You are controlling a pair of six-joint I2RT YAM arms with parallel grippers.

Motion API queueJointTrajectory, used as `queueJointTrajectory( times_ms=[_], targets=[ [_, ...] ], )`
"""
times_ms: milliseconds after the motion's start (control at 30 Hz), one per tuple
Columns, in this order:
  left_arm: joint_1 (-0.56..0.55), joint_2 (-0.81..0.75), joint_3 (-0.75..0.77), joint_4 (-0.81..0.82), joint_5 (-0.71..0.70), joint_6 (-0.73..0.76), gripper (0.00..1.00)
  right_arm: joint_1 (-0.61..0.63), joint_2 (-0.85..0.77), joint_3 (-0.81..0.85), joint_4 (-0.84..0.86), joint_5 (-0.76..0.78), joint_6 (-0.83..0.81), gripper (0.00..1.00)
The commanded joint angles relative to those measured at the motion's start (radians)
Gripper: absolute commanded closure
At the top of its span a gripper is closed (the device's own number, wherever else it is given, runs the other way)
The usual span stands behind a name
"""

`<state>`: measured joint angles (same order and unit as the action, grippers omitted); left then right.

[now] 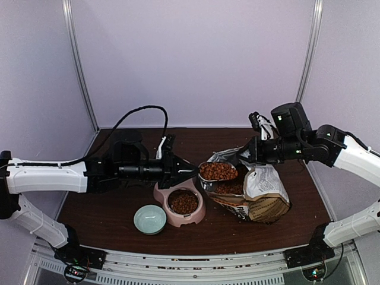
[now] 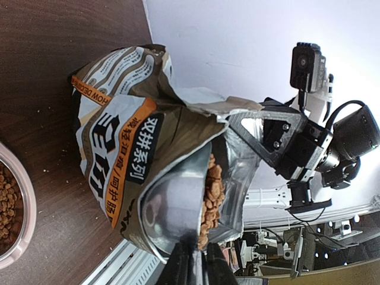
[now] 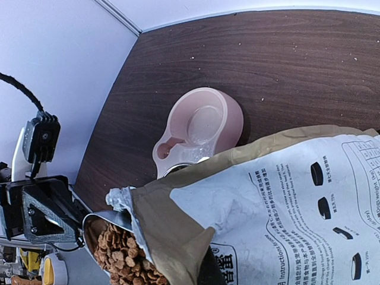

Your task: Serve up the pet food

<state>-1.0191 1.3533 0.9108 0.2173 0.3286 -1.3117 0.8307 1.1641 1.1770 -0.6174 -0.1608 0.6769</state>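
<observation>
Gripping the handle of a shiny, rounded metal scoop (image 2: 169, 208) in my left gripper (image 1: 191, 170), I am holding it heaped with pebbly reddish-brown kibble (image 1: 218, 171) at the mouth of a crinkled brown-and-white paper bag (image 1: 267, 193). My left arm is stretching out horizontally. My right gripper (image 1: 240, 155) is pinching the bag's foil-lined rim. More kibble is lying in one cup of the glossy pink double bowl (image 1: 161, 191).

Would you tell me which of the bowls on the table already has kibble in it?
The pink double bowl: its near compartment holds kibble, while the small pale green bowl left of it is empty.
</observation>
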Motion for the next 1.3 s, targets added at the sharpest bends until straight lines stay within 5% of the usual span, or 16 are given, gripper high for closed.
queueJointTrajectory(
  times_ms=[0,1267],
  targets=[
    [0.014,-0.017,0.007,0.073,-0.025,-0.006,1.00,-0.003,-0.007,0.086,0.114,-0.013,-0.010,1.00],
    [0.031,-0.108,-0.080,0.212,0.066,-0.112,1.00,-0.004,0.009,0.146,0.110,0.033,-0.008,1.00]
  ],
)
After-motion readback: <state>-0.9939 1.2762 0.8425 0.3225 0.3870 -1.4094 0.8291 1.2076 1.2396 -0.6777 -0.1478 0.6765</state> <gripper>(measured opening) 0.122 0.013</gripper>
